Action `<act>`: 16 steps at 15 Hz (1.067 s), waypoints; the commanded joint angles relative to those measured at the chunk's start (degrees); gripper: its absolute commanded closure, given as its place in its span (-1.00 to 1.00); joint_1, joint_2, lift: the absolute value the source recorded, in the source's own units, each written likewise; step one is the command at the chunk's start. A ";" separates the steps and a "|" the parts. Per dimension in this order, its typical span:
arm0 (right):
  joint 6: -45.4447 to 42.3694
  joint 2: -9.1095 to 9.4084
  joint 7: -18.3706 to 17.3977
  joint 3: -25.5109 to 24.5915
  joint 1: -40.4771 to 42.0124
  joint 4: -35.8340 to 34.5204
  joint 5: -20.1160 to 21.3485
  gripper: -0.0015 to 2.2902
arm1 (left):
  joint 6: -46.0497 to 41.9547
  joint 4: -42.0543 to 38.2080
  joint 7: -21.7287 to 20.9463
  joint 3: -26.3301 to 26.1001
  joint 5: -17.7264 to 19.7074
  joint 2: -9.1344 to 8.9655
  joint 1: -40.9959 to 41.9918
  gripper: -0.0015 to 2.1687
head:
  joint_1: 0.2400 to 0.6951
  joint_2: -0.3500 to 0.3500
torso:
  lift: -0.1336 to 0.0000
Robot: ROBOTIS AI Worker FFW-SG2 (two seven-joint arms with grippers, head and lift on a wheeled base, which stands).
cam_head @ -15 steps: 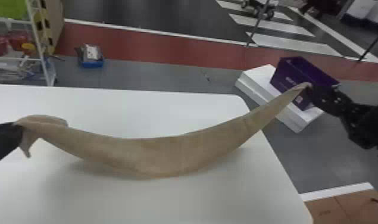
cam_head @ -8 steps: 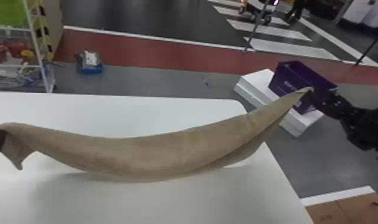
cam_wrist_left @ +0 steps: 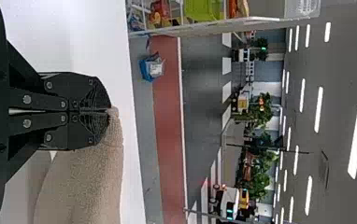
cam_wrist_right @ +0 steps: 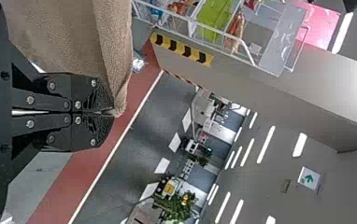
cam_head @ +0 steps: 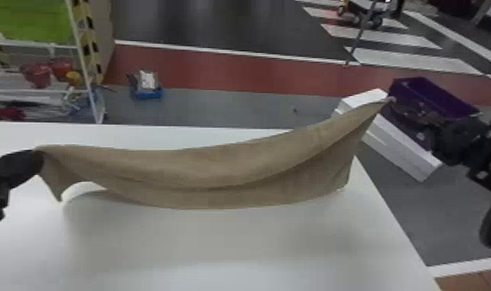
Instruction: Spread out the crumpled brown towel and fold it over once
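Likely light and floppy, the brown cloth towel [cam_head: 217,170] suits corner holds, with the black left gripper [cam_wrist_left: 110,112] and right gripper [cam_wrist_right: 113,113] pinching it across the white surface's [cam_head: 217,247] right edge.

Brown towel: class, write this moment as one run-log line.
left gripper: shut on towel | right gripper: shut on towel | towel: sagging between them, mostly over table | not laid flat

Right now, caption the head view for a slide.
Two black tools hold a brown towel stretched by its corners, sagging above a white table.
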 commanded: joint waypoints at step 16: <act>-42.95 -2.59 9.69 -2.07 18.11 21.10 -6.99 0.34 | -7.03 6.93 -2.75 -0.19 -2.57 0.27 13.42 -0.97 | 1.00 -0.56 | -0.84</act>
